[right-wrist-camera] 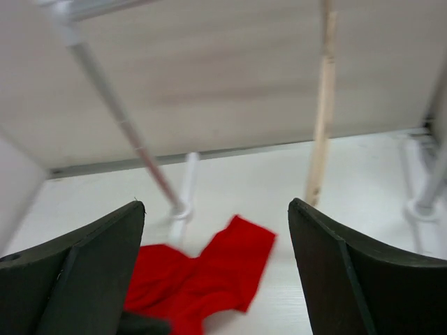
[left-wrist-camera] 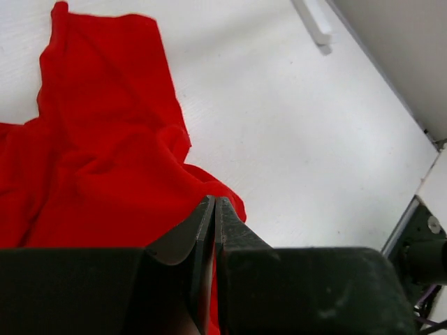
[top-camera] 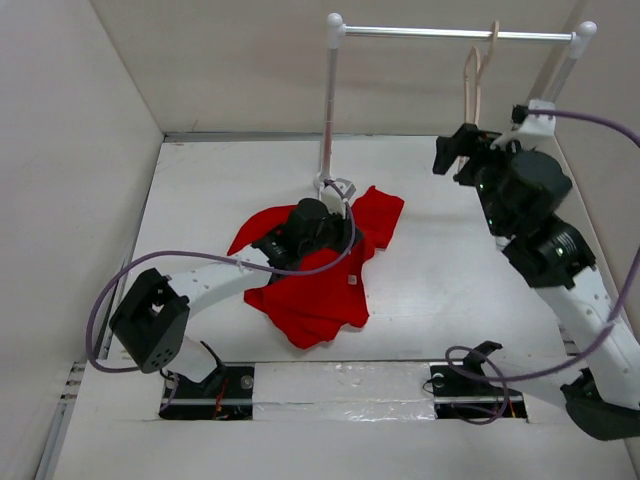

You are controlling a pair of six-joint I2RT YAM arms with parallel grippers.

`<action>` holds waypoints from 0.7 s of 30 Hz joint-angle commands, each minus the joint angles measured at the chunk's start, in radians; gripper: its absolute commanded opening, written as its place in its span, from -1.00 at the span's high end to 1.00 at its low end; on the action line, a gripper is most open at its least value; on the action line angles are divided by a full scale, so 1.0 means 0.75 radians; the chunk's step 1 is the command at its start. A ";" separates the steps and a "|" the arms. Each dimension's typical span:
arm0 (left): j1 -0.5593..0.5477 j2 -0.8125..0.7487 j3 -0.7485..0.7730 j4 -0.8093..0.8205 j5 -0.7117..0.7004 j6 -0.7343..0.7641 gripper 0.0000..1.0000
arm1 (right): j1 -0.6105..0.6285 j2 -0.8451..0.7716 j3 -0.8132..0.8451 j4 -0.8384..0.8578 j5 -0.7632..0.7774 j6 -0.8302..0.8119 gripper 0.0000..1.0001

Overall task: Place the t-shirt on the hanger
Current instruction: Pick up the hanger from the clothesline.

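1. The t-shirt [top-camera: 315, 290] lies crumpled mid-table [top-camera: 440, 270], its long axis running near-left to far-right.
2. The hanger [top-camera: 478, 80] hangs upright from the rail [top-camera: 420, 33].
3. The left gripper [left-wrist-camera: 214, 204] is pressed together at the cloth; the right gripper [right-wrist-camera: 216, 206] is spread wide.

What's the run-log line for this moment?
left gripper: shut on bright red cloth t-shirt | right gripper: open, empty, facing pale beige thin clothes hanger | hanger: hanging on metal rail | shirt: not yet on hanger

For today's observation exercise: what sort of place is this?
Probably a robot lab test cell: a white walled table, a left arm and right arm bolted at its near edge, and a clothes rack with a hanger.
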 commanded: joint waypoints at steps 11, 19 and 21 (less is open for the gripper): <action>-0.002 -0.154 -0.130 0.166 0.153 -0.044 1.00 | -0.475 0.508 0.415 -0.159 -0.054 -0.178 -0.51; -0.002 -0.168 -0.142 0.171 0.153 -0.035 1.00 | -0.563 0.615 0.379 -0.102 -0.205 -0.127 -0.25; -0.002 -0.166 -0.144 0.173 0.155 -0.035 1.00 | -0.563 0.633 0.385 -0.100 -0.205 -0.131 -0.14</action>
